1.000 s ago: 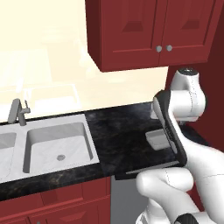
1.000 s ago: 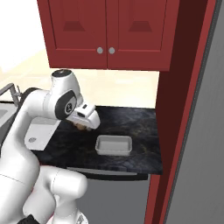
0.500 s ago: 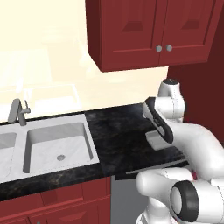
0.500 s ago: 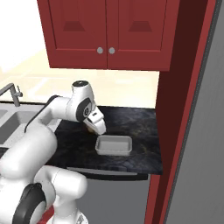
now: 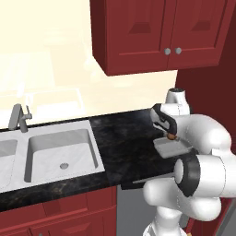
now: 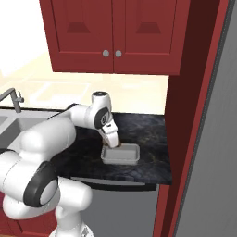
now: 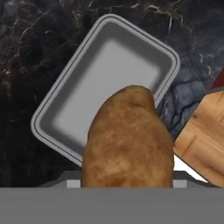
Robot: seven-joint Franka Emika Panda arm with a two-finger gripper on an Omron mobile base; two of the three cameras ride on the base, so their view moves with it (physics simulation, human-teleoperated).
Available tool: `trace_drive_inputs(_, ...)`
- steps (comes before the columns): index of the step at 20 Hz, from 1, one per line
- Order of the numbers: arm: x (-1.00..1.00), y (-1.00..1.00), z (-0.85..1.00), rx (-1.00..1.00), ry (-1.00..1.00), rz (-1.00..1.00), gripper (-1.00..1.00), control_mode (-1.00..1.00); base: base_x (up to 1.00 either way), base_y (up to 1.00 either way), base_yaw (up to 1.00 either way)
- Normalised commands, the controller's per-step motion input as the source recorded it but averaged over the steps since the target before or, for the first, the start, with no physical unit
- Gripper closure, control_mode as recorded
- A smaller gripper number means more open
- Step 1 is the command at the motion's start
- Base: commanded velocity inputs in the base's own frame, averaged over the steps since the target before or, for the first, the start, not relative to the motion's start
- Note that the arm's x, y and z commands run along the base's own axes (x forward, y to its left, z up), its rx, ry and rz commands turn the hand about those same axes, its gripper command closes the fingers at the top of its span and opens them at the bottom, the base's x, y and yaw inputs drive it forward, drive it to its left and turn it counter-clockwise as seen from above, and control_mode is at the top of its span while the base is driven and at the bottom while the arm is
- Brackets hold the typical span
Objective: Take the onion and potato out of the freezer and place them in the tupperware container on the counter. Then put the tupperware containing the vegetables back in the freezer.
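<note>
My gripper (image 6: 115,142) is shut on a brown potato (image 7: 127,140) and hangs just above the far left edge of the tupperware container (image 6: 125,156). In the hand view the potato hides my fingertips and overlaps the lower rim of the tub (image 7: 105,83), which lies empty and slanted on the black counter (image 7: 26,65). From the left base camera the gripper (image 5: 169,135) sits low over the tub (image 5: 171,147) near the counter's right end. A strip of the grey freezer (image 6: 210,162) runs down the right side of the right base view.
The steel sink (image 5: 60,154) and its faucet (image 5: 18,117) lie far left on the counter (image 5: 120,138). Dark red upper cabinets (image 6: 111,32) hang overhead. A tall red panel (image 6: 187,134) stands between counter and freezer. Wooden floor (image 7: 205,131) shows past the counter's edge.
The arm has swung right and down with the potato, from left of the tub to just over its far edge. The tub has stayed put.
</note>
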Motion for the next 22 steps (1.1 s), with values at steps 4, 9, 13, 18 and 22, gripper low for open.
trace_drive_inputs(4, 0.29, -0.2, -0.41, 0.02, 0.06, -0.11, 1.0, -1.0, 0.0, 0.0, 0.0)
trace_drive_inputs(9, 0.26, -0.11, -0.39, 0.0, 0.05, -0.1, 1.0, -1.0, 0.0, 0.0, 0.0)
trace_drive_inputs(13, 0.25, -0.06, -0.38, 0.01, 0.03, -0.09, 1.0, -1.0, 0.0, 0.0, 0.0)
trace_drive_inputs(18, 0.32, 0.0, -0.28, 0.01, 0.03, -0.09, 1.0, -1.0, 0.0, 0.0, 0.0)
trace_drive_inputs(22, 0.26, -0.03, -0.27, 0.01, 0.02, -0.09, 1.0, -1.0, 0.0, 0.0, 0.0)
